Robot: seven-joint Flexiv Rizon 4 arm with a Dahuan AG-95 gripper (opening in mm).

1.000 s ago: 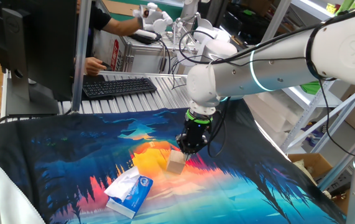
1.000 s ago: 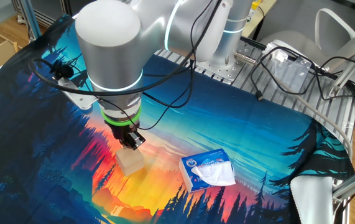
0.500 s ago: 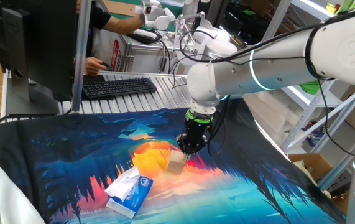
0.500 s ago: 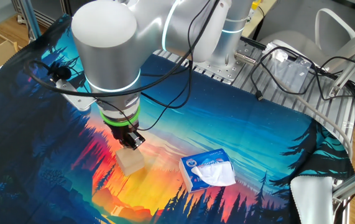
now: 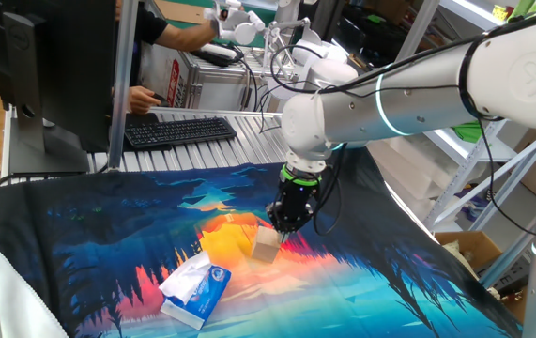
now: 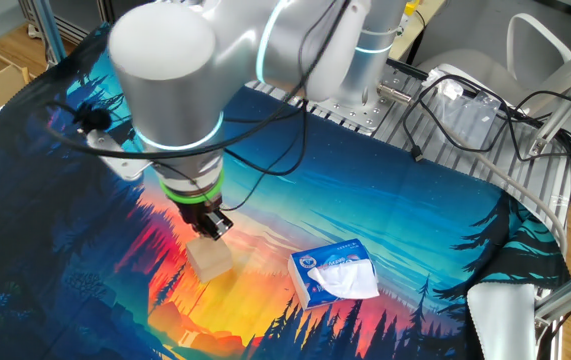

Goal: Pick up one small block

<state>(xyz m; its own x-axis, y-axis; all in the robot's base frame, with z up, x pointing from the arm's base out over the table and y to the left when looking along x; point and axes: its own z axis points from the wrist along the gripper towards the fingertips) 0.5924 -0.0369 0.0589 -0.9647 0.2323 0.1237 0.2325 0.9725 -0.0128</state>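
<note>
The small block [image 5: 266,246] is a light-tan wooden cube resting on the printed cloth. It also shows in the other fixed view [image 6: 209,260]. My gripper [image 5: 281,224] hangs straight down with its black fingertips at the block's top far edge, touching or almost touching it. In the other fixed view the gripper [image 6: 211,228] sits just above the block. The fingers look close together, and their gap is too small and dark to read. They do not reach down the block's sides.
A white-and-blue tissue pack [image 5: 195,290] lies on the cloth near the block, also seen in the other fixed view [image 6: 333,275]. A keyboard [image 5: 179,130] and a monitor [image 5: 52,66] stand at the table's back, with a person's hands behind them.
The gripper and the block have stayed where they were. Only the arm's upper joint has shifted slightly in the other fixed view.
</note>
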